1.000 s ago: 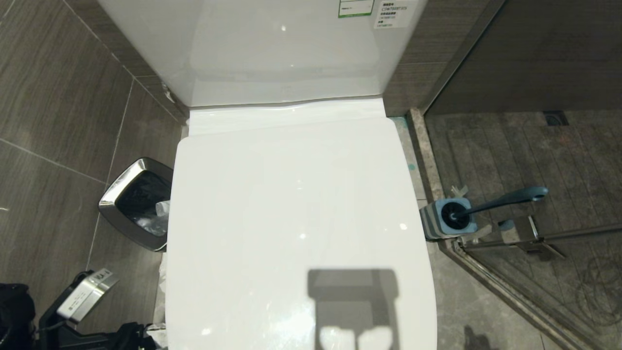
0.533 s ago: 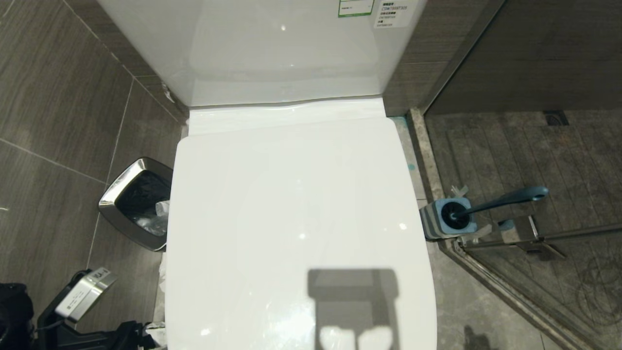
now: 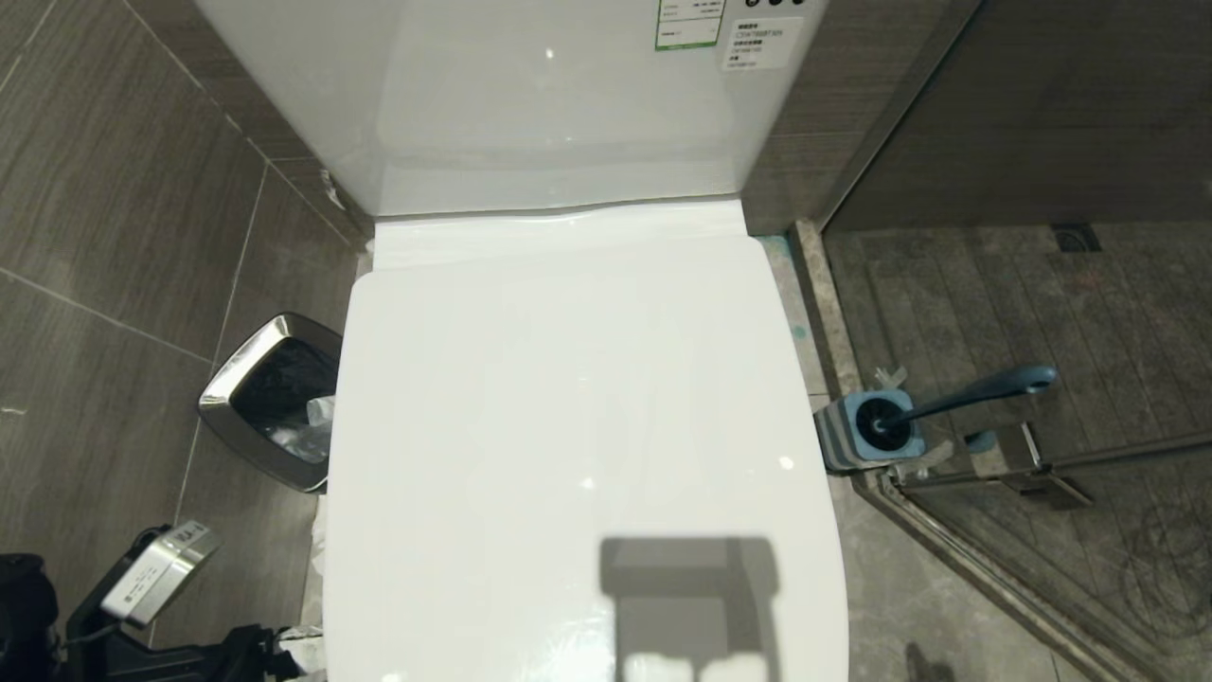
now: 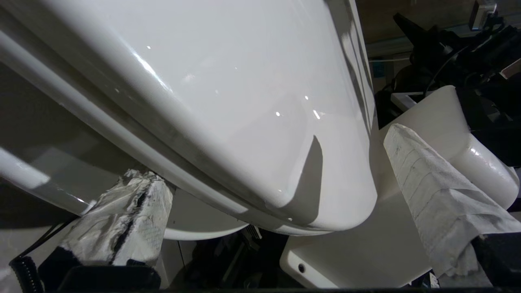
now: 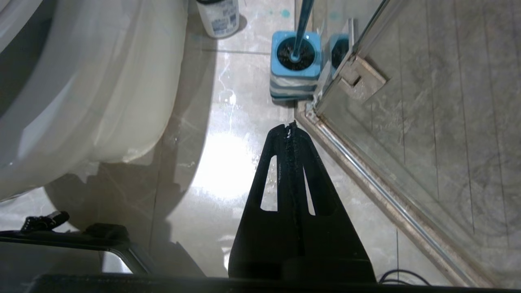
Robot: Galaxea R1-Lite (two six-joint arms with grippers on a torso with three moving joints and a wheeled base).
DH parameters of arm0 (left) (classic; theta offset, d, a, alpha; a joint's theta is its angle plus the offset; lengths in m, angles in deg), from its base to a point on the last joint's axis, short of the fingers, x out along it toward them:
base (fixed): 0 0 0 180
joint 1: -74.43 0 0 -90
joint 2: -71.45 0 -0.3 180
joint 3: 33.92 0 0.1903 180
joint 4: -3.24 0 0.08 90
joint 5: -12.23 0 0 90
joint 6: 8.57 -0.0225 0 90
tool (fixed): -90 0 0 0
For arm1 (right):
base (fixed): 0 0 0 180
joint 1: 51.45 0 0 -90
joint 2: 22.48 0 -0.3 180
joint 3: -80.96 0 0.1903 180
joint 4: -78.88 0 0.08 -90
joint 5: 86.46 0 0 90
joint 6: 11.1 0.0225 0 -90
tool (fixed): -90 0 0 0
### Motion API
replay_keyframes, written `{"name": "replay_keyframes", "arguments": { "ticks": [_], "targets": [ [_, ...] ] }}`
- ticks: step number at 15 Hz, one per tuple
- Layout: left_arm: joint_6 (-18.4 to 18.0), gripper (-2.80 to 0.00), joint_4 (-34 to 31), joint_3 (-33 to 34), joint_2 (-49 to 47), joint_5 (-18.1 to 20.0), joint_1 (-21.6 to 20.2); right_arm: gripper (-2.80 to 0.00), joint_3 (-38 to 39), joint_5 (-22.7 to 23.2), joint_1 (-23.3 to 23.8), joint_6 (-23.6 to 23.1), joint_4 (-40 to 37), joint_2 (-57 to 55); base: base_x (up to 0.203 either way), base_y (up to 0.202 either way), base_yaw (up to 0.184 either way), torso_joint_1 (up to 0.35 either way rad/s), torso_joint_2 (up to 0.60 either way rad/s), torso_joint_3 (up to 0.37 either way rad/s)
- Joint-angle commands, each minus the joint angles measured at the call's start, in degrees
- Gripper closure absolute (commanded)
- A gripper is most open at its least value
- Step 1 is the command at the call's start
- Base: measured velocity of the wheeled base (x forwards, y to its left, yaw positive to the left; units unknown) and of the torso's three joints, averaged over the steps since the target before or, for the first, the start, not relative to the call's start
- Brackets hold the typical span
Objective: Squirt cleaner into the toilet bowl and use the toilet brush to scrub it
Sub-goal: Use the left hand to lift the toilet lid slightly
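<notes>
The toilet's white lid (image 3: pixel 578 426) is down, hiding the inside of the toilet bowl; the bowl's outer ceramic (image 5: pixel 93 81) shows in the right wrist view. My left gripper (image 4: pixel 270 156) is open at the lid's front left corner, its paper-wrapped fingers (image 4: pixel 122 215) on either side of the lid's edge (image 4: pixel 325 211), holding nothing. The toilet brush (image 3: pixel 975 390) stands in its blue-grey holder (image 3: pixel 866 431) on the floor right of the toilet. The cleaner (image 5: pixel 217 16), a white bottle, stands on the floor beside the bowl, cap out of view. My right gripper (image 5: pixel 289 128) hangs shut over the floor, short of the holder.
A steel waste bin (image 3: pixel 270 398) with a dark liner stands left of the toilet. The white tank (image 3: pixel 549 95) rises behind the lid. A glass shower door with a metal hinge (image 3: pixel 1027 455) and a raised sill run just right of the brush holder.
The head view has shifted a little, so the toilet and bin sit slightly lower in the picture. Neither arm has visibly moved.
</notes>
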Motion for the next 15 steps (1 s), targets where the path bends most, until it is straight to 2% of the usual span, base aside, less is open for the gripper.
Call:
{"name": "replay_keyframes", "arguments": {
  "ticks": [1, 15],
  "targets": [
    [0.18, -2.80, 0.15, 0.08, 0.15, 0.59, 0.10, 0.00, 0.01, 0.02, -0.04, -0.03, 0.02, -0.04, 0.000, 0.000, 0.000, 0.007, 0.01, 0.178],
    [1.04, -2.80, -0.20, 0.43, -0.02, 0.68, 0.19, 0.00, 0.01, 0.02, -0.04, -0.03, 0.02, -0.04, 0.000, 0.000, 0.000, 0.002, 0.00, 0.200]
  ]
}}
